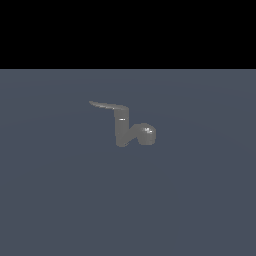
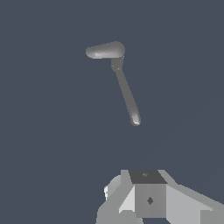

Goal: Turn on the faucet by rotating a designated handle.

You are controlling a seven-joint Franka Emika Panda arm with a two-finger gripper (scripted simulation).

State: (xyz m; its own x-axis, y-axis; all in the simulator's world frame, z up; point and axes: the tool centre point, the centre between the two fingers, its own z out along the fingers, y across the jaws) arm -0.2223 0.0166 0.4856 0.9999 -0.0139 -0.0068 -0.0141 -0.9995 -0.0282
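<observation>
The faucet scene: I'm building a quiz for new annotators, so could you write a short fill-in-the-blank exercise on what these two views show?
1. In the exterior view, the handle projects from the post's top toward that view's ____.
2. The bulbous spout branches off ____ on the faucet post.
3. In the exterior view, the robot arm is ____.
4. In the wrist view, the gripper is ____ the handle, not touching it.

Missing words: left; low; not visible; apart from
</observation>
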